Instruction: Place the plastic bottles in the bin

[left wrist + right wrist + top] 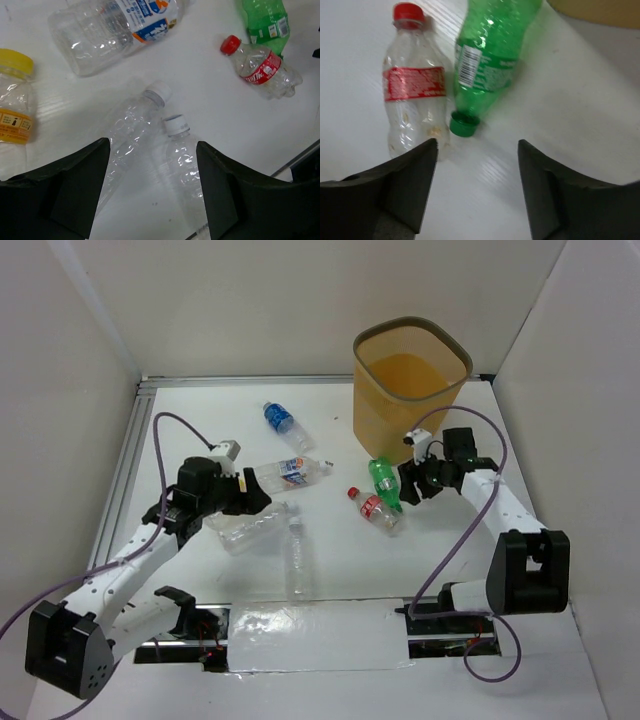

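The right hand hangs spread open over the green bottle, lying against the red-capped bottle near the bin in the worktop's far right corner, so closing could pinch both or roll one away.

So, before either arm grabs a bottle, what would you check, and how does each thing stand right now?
1. Right pincer open and empty: ok.
2. Green bottle in front of it: ok, lying down, cap toward it.
3. Green bottle clear of neighbours: not ok, red-capped bottle lies right beside it.
4. Left pincer open and empty: ok.
5. Left pincer over one bottle only: not ok, two clear bottles lie below its gap.
6. Bin upright, mouth open: ok.
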Controlling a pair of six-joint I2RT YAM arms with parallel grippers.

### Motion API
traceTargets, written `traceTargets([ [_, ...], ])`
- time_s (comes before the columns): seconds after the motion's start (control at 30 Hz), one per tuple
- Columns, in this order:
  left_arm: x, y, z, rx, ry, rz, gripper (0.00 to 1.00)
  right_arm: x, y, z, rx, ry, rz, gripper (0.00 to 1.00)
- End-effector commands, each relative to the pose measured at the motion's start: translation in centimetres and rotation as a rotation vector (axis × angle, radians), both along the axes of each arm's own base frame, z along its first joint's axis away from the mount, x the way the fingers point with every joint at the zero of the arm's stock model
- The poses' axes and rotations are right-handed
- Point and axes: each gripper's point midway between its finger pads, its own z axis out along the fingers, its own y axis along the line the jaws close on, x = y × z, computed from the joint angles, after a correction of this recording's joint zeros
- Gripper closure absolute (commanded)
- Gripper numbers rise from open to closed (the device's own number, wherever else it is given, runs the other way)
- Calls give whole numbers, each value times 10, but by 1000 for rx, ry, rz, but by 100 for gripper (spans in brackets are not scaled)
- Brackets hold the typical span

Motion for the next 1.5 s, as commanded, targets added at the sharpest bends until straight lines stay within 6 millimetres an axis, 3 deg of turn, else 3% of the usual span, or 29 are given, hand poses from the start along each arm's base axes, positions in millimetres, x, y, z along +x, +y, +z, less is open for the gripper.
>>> traceTargets([
  [0.0,5,-15,21,21,-66,-78,18,17,25,19,13,-111,34,26],
  [0.03,3,-23,21,21,-63,-104,16,15,32,19,22,-110,57,17],
  [0.07,-3,-26,16,38,-45,-126,16,14,38,19,23,-110,76,0],
  [0.23,-18,-44,6,74,7,-171,10,8,70,19,20,-126,175,0],
  [0.43,-41,-65,2,43,40,-209,10,8,88,18,-16,-158,221,0],
  [0.73,-61,-86,-28,73,115,-233,12,2,110,-21,-117,-134,287,1],
  [0.77,-60,-88,-28,82,113,-235,13,-1,105,-33,-154,-120,279,4],
  [0.93,-62,-96,-34,98,125,-243,13,0,100,-49,-196,-109,253,13],
  [1.17,-63,-115,-38,101,123,-296,13,-14,95,-74,-222,-58,263,28],
  [1.23,-65,-124,-37,98,118,-338,13,-20,96,-78,-212,-30,277,45],
  [1.3,-66,-130,-37,90,118,-356,13,-21,101,-72,-201,-21,323,62],
  [1.33,-64,-135,-35,82,109,-373,13,-18,111,-61,-163,-29,357,75],
  [1.4,-68,-141,-36,79,108,-402,13,-24,116,-49,-141,-12,411,80],
  [1.47,-71,-149,-32,63,98,-444,13,-15,132,-16,-94,-85,498,81],
])
